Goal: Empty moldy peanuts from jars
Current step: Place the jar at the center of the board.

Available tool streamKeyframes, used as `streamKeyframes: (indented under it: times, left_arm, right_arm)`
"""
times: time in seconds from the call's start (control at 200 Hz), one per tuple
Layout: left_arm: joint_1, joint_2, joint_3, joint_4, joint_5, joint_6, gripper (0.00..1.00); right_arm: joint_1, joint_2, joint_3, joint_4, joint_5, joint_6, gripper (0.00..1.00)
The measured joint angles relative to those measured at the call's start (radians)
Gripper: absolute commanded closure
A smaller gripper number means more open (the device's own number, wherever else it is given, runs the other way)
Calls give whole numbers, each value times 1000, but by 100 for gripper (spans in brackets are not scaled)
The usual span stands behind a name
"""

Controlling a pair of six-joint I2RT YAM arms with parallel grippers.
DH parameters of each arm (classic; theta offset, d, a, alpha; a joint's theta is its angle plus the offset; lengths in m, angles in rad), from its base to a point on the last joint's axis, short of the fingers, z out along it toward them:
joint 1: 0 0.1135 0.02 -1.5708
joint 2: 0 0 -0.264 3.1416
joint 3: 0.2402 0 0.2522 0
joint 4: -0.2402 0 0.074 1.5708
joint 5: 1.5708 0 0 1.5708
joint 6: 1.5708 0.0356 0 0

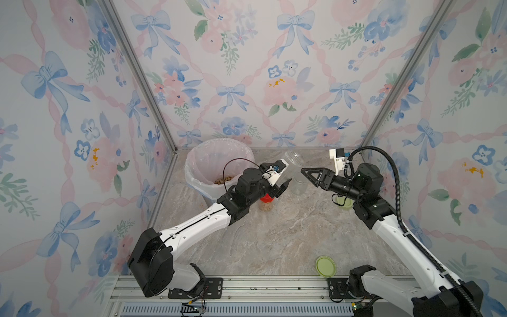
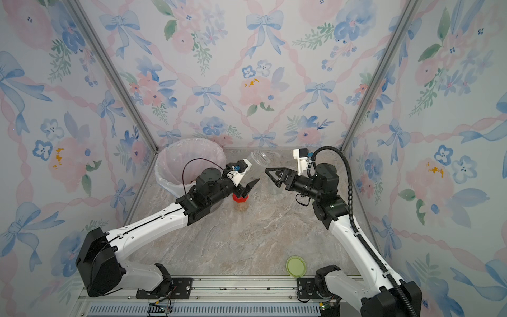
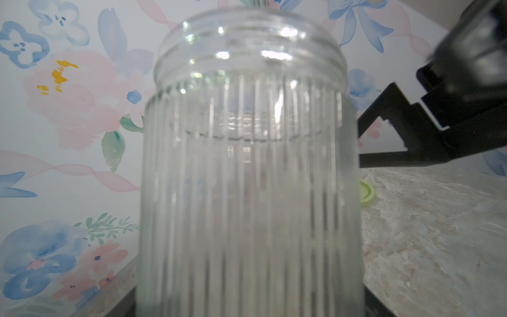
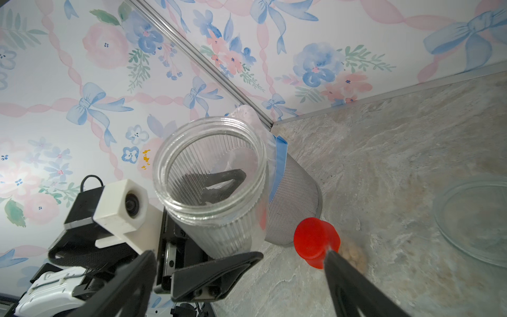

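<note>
Right wrist view shows the left gripper [image 4: 251, 216] clamped on a ribbed clear jar [image 4: 219, 233], empty, lifted and tilted just beside the bin [image 4: 296, 197]. The right gripper [image 1: 308, 175] hangs at its mouth, jaws wide apart and holding nothing. Handing it over looks next: keep it up, close the right gripper on it at the mouth, and release the left once the right has hold. Three jars in all; only the red-lidded jar [image 4: 315, 241] by the bin's foot holds moldy peanuts [image 4: 354, 255], with more inside the bin. Two green lids [image 1: 325, 266] [image 1: 344, 203] lie loose.
</note>
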Motion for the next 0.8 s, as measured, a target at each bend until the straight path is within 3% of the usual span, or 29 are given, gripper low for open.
streamKeyframes:
  times: [0.56, 0.8]
  left_arm:
    - [-117, 64, -13, 40, -5, -18, 100]
    - [-122, 80, -4, 50, -34, -22, 100]
  right_arm:
    - [91, 74, 28, 23, 131, -29, 0]
    - [102, 87, 27, 27, 176, -32, 16]
